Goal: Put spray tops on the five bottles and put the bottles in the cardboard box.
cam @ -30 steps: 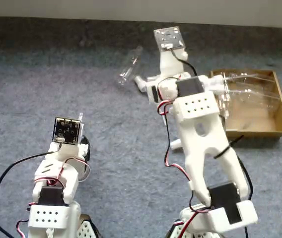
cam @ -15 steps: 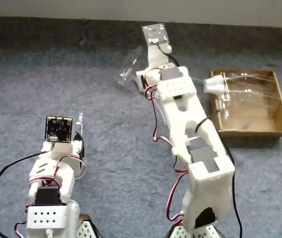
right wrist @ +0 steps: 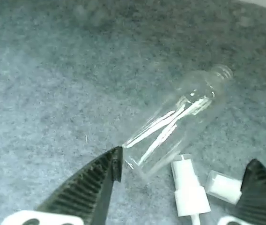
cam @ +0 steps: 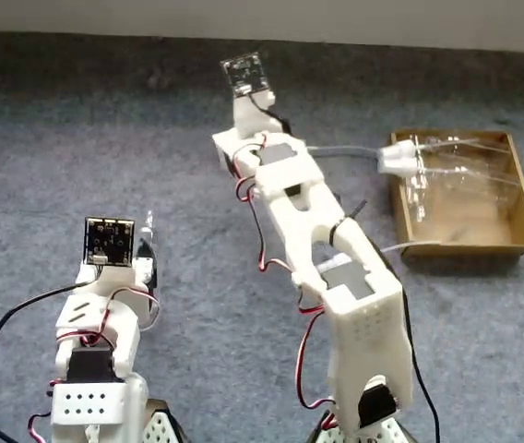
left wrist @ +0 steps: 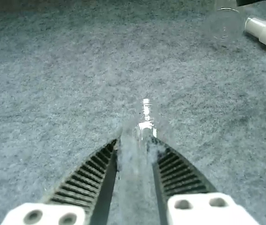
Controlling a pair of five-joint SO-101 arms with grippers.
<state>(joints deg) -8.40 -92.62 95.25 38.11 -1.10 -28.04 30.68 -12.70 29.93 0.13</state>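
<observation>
Left wrist view: left hand (left wrist: 135, 145) clamped on clear bottle (left wrist: 144, 126). Right hand (right wrist: 185, 161) wide open over loose bottle (right wrist: 175, 122) and spray top (right wrist: 188, 190), both lying on bench (right wrist: 39, 70). Box (cam: 511, 245) holds capped bottles (cam: 456, 171).

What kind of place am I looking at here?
Probably a tabletop robot test bench, not a factory: two small white arms sit on a grey carpet-like surface, with clear bottles, spray tops and a cardboard box.

White plastic arms (cam: 322, 221) w/ red/blk cables (cam: 306, 346) (blk servos (cam: 85, 363)).
</observation>
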